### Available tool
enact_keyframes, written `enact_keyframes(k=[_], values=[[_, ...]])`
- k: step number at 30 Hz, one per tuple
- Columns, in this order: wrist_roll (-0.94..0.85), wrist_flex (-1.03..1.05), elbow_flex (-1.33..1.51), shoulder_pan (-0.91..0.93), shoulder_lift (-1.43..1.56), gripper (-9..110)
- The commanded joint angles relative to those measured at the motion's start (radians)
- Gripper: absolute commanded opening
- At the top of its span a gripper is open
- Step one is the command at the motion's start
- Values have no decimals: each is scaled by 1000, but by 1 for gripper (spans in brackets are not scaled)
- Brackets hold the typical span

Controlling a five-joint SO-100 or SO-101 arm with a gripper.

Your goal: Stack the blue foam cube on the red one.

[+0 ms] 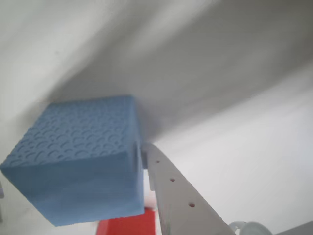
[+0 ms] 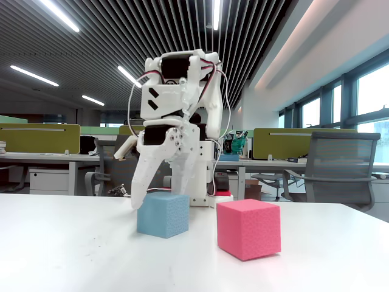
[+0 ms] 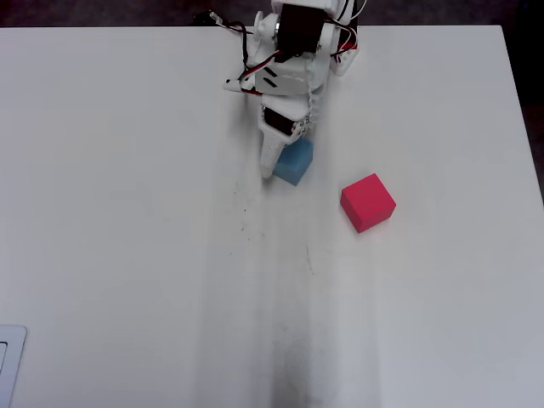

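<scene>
In the wrist view the blue cube [image 1: 80, 159] fills the left, one white finger [image 1: 178, 196] touching its right side. In the fixed view the gripper [image 2: 159, 198] straddles the blue cube [image 2: 163, 214] on the table [image 2: 73, 255], the red cube [image 2: 249, 229] near on the right; whether the jaws squeeze it I cannot tell. Overhead, the blue cube [image 3: 296, 163] lies partly under the arm [image 3: 293, 59], apart from the red cube [image 3: 367, 202].

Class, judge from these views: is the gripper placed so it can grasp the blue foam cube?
Probably yes: the gripper already straddles the blue foam cube, nothing blocks it, and the red one sits apart.

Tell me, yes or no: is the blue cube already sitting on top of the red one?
No. In the fixed view the blue foam cube rests on the table, apart from the red one, with the gripper around it.
</scene>
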Motion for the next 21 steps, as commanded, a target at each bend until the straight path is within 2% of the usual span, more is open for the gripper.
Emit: enact_keyframes(k=[1, 9, 21], values=[[9, -20, 5, -9, 2, 32], [9, -21, 5, -15, 14, 22], [9, 77, -104, -15, 81, 21]])
